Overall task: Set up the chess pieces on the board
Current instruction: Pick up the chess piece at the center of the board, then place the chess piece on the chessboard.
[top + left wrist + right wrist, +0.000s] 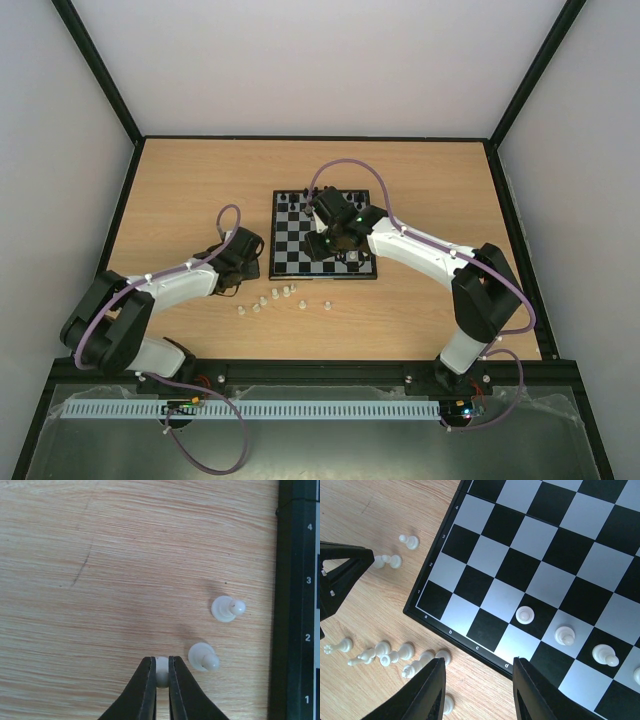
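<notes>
Your left gripper [161, 661], low over the table [100, 580], pinches a white chess piece [162, 676]; your right gripper [479, 664] hovers, fingers apart, above the board [545, 555].

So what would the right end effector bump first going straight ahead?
Probably the board, at its near black border, though depth is unclear; the right end effector is open and empty.

3 views: 1 overhead, 2 wrist-mounted.
The top camera looks down from behind over the whole table [200, 190]. The left wrist view hangs very close above the wood; the right wrist view looks down from higher. Both catch the numbered edge of the board [540, 580] and chess pieces [410, 541] beside it.
</notes>
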You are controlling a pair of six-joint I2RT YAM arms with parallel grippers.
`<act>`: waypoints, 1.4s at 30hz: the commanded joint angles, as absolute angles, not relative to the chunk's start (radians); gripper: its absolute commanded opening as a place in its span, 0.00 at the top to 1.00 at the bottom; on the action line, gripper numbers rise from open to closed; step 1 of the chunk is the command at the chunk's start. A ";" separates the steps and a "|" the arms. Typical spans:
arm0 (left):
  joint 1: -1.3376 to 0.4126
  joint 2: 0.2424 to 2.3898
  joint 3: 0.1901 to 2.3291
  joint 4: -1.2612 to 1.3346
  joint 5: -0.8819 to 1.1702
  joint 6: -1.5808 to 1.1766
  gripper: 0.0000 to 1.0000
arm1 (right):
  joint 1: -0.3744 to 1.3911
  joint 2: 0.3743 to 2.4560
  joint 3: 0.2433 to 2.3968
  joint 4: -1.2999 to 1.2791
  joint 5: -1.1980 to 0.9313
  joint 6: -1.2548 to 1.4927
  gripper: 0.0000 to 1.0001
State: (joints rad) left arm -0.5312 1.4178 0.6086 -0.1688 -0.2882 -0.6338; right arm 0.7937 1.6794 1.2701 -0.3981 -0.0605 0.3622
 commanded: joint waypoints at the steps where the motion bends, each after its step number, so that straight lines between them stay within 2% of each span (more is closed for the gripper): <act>1: -0.525 1.425 0.616 -0.189 -0.287 -0.635 0.97 | 0.800 1.688 1.258 -0.412 -0.069 0.350 0.62; 5: -0.525 1.398 0.631 -0.236 -0.299 -0.642 0.98 | 0.800 1.683 1.259 -0.413 -0.068 0.351 0.62; 11: -0.530 1.240 0.741 -0.417 -0.331 -0.626 0.98 | 0.799 1.663 1.257 -0.415 -0.066 0.354 0.62; 15: -0.541 1.223 0.846 -0.482 -0.268 -0.584 0.98 | 0.800 1.628 1.259 -0.428 -0.028 0.363 0.62; 19: -0.600 1.303 0.937 -0.477 -0.226 -0.568 0.97 | 0.799 1.584 1.275 -0.476 0.070 0.378 0.62; 21: -0.625 1.356 0.963 -0.449 -0.204 -0.563 0.97 | 0.799 1.551 1.276 -0.495 0.124 0.390 0.54; 27: -0.697 1.508 1.026 -0.371 -0.154 -0.555 0.97 | 0.748 1.424 1.226 -0.522 0.227 0.418 0.44; 34: -0.774 1.639 1.082 -0.316 -0.155 -0.560 0.98 | 0.683 1.333 1.177 -0.517 0.221 0.419 0.43; 42: -0.811 1.749 1.121 -0.298 -0.196 -0.560 0.97 | 0.670 1.338 1.163 -0.506 0.183 0.413 0.43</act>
